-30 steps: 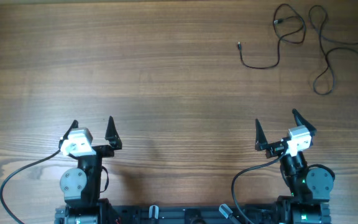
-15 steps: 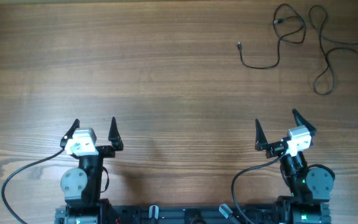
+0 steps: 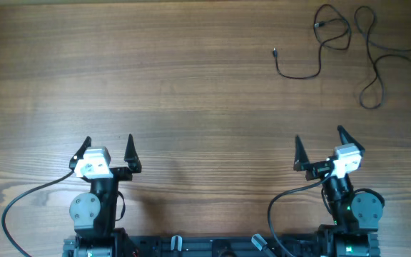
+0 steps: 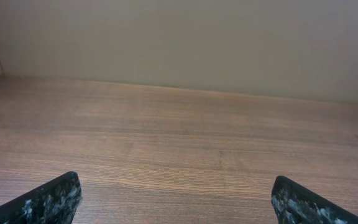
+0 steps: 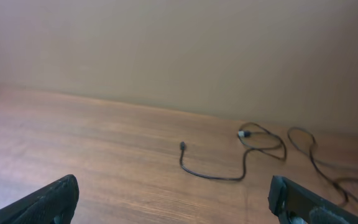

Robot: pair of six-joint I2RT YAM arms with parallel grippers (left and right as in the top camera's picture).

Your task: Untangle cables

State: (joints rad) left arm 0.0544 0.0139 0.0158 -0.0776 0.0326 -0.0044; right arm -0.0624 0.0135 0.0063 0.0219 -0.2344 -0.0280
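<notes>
The left gripper (image 3: 107,140) is hovering at the near edge of the table (image 3: 191,86), jaws spread wide and gripping nothing. The right gripper (image 3: 320,135) is doing likewise. The cables (image 3: 322,56) are lying in the far right corner, seemingly as loose strands, so I am judging the work either finished or not begun. Any next move is calling for a long right-arm reach. One strand is running off the right edge.
</notes>
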